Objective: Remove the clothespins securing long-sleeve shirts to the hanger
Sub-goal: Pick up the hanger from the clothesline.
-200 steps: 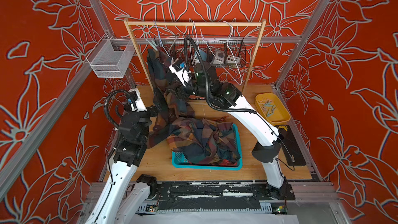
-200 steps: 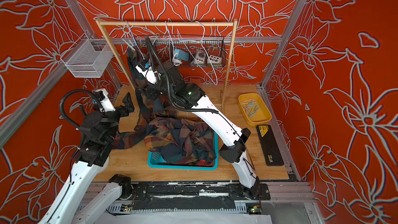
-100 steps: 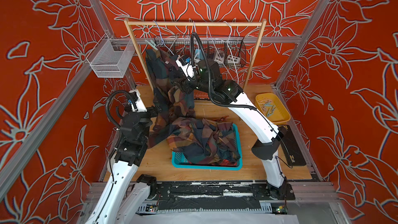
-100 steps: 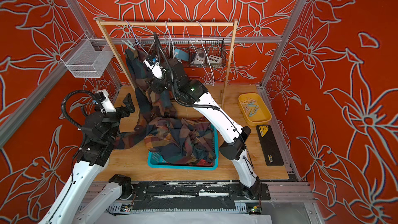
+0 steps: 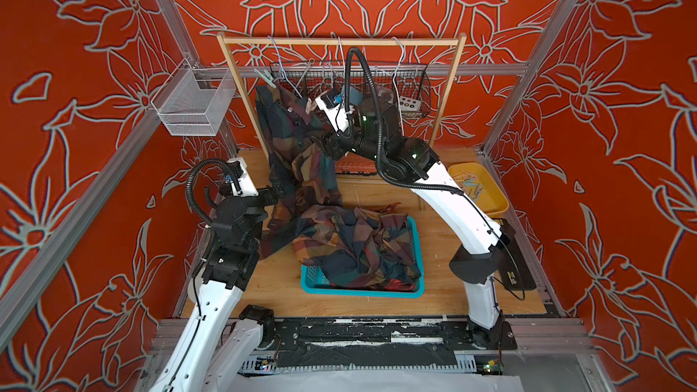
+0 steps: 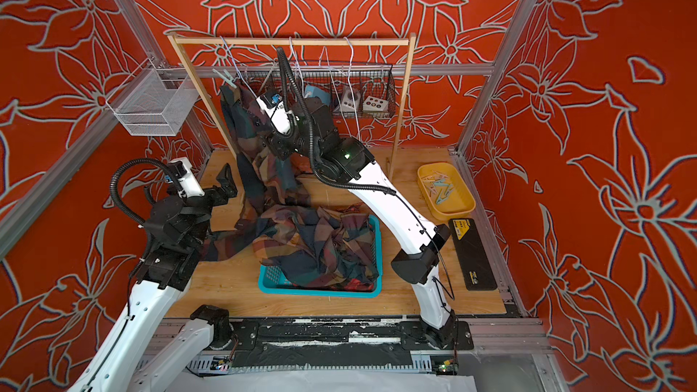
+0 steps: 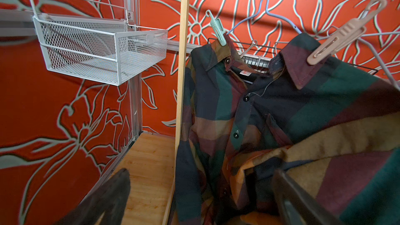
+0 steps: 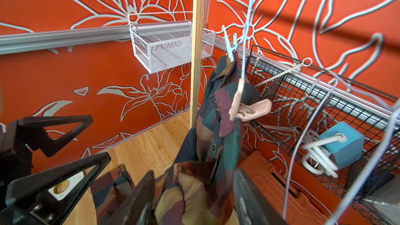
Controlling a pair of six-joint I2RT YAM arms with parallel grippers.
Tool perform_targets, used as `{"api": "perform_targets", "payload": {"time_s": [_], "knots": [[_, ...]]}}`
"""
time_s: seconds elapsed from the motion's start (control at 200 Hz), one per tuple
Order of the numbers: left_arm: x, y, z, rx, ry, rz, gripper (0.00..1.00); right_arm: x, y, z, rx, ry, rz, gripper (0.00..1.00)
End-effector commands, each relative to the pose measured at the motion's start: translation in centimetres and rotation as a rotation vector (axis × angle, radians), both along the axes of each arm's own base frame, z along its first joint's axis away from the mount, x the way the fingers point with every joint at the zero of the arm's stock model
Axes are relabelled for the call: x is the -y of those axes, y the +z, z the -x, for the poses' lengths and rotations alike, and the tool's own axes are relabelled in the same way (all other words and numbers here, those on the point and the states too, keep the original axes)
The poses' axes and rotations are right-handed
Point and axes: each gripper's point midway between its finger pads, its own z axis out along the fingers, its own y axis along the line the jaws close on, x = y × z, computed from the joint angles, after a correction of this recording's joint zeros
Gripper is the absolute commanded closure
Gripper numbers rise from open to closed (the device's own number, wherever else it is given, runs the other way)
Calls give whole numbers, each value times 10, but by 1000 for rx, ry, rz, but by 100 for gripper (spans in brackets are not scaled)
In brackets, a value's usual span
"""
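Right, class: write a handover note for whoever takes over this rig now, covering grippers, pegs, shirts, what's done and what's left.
Left gripper: open, low beside the hung shirt.
Right gripper: below the pink peg, cloth between its jaws; grip unclear.
Done: shirts piled in the basket, pegs in the tray.
To do: mint peg and pink peg, both clipped on the hung shirt.

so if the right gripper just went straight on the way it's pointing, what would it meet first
Most likely the hanging plaid shirt: in the right wrist view its cloth sits just ahead of the right gripper, between the parted jaws. The pink clothespin lies further along, though depth is unclear.
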Motion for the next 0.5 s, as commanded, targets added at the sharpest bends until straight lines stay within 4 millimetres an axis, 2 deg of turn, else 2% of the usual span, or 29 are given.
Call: {"api": "perform_targets", "payload": {"time_s": [0.0,0.495], "knots": [[0,2,0,23,-9,14,2,6,9,-4,35,-16,-13,41],[2,-2,-3,16,-21,11,2,-11,-29,-45,-26,-55,-8,43]]}}
